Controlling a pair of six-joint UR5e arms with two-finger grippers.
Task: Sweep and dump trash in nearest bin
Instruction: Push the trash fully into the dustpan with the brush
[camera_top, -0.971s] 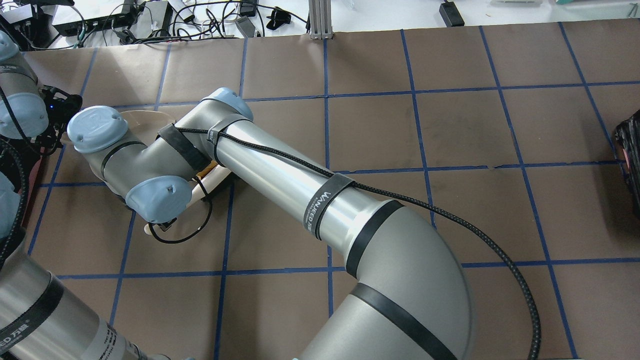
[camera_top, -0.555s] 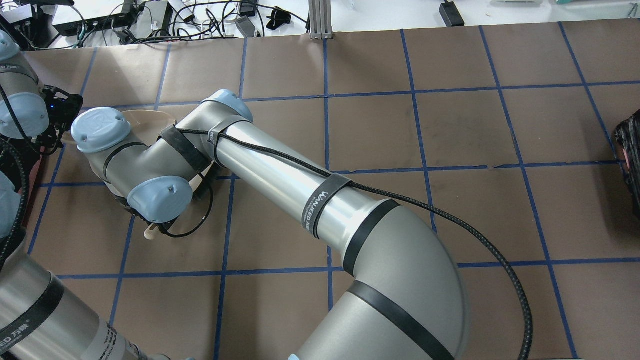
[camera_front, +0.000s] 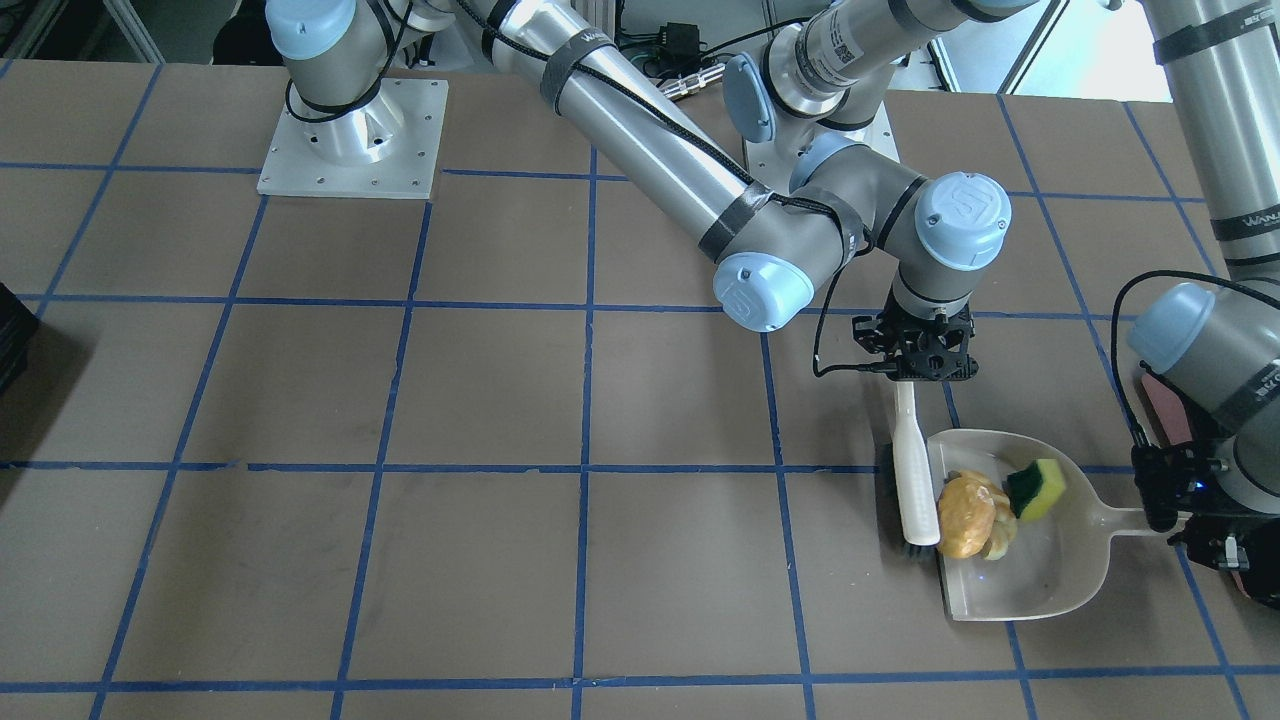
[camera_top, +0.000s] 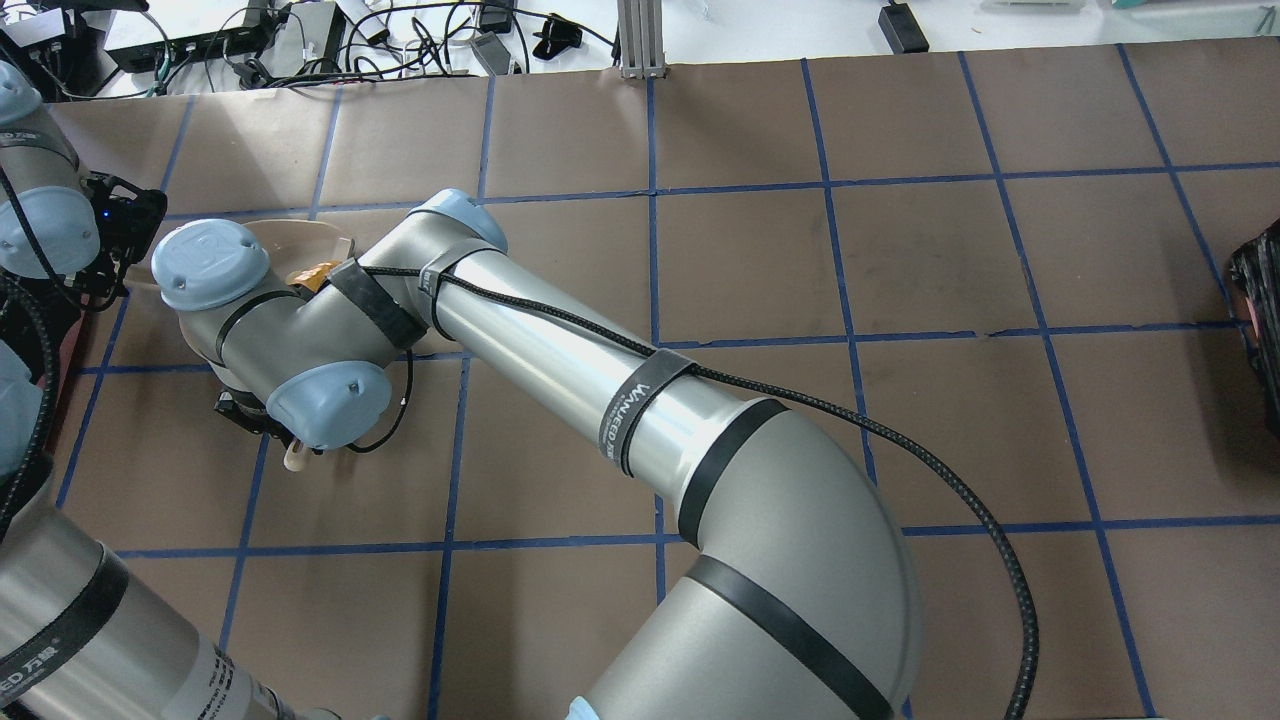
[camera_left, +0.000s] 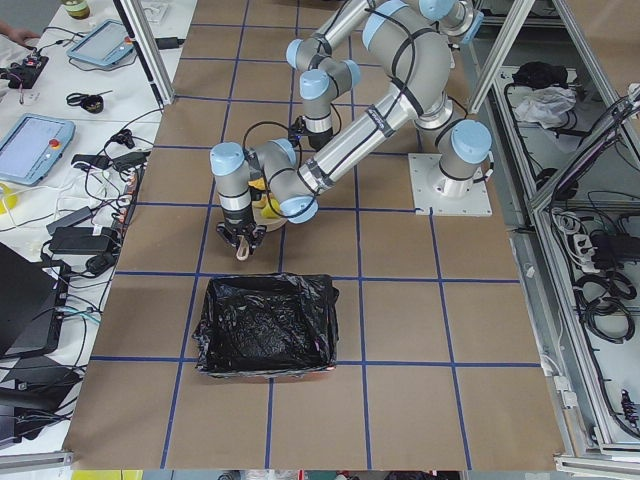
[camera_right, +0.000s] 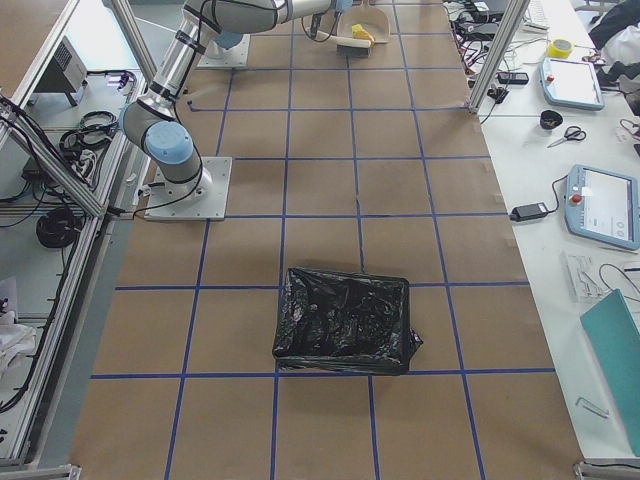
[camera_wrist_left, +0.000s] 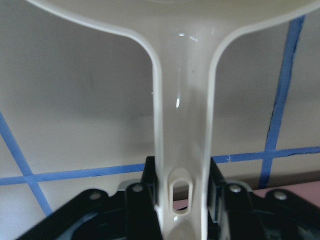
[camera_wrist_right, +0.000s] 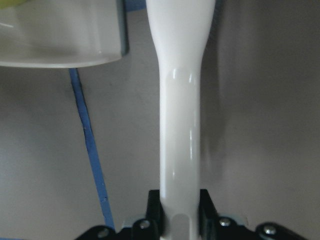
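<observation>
The trash lies inside a beige dustpan (camera_front: 1040, 575): an orange-brown lump (camera_front: 965, 515), a pale piece tucked behind it and a yellow sponge with a green edge (camera_front: 1038, 488). My left gripper (camera_front: 1165, 510) is shut on the dustpan's handle (camera_wrist_left: 182, 125). My right gripper (camera_front: 925, 365) is shut on the white handle of a brush (camera_front: 912, 470). The brush lies along the pan's open lip, touching the orange lump. The bin (camera_left: 265, 325), lined with a black bag, stands at the table's end beyond the pan, and its pink side (camera_front: 1165, 410) shows behind my left wrist.
A second black-bagged container (camera_right: 345, 320) stands at the table's opposite end and shows at the overhead view's right edge (camera_top: 1262, 320). My right arm (camera_top: 560, 350) stretches across the table's left half. Cables and boxes (camera_top: 250, 40) lie beyond the far edge.
My right wrist has turned and shifted slightly toward the robot, swinging the brush against the pan. The orange lump now shows in the pan beside that wrist. The left arm holds still.
</observation>
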